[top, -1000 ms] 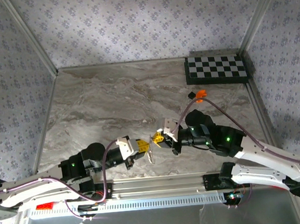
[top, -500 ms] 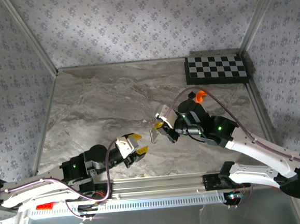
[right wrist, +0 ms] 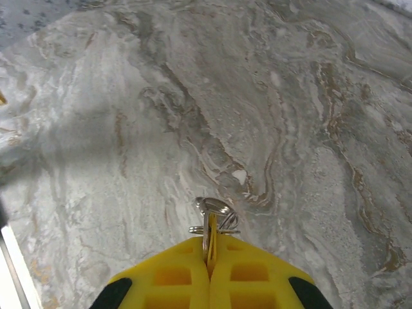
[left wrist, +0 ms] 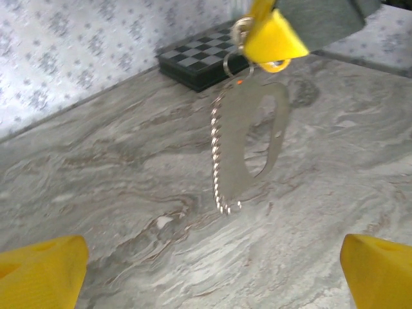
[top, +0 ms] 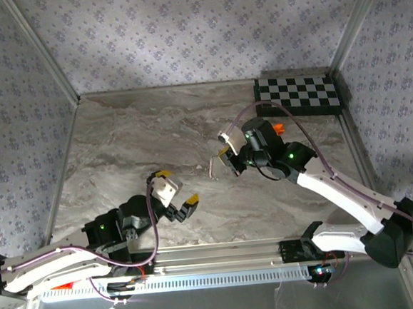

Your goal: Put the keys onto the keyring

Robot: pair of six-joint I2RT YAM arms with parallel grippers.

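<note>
I see the marble table [top: 134, 139] under my arms. My left gripper [top: 177, 188] gapes wide, holding nothing, at 8 o'clock from the right gripper [top: 223, 160]. That one is pinched tight on the keyring [left wrist: 282, 122], which dangles over the table's middle.

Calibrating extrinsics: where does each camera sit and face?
Top external: above and behind, looking down on the table; left arm, right arm show.
Left wrist: faces the checkerboard and the hanging keyring; own yellow fingertips at bottom corners, left jaws open.
Right wrist: looks down at the table; right jaws shut on keyring.
Shared: keyring in all three.
</note>
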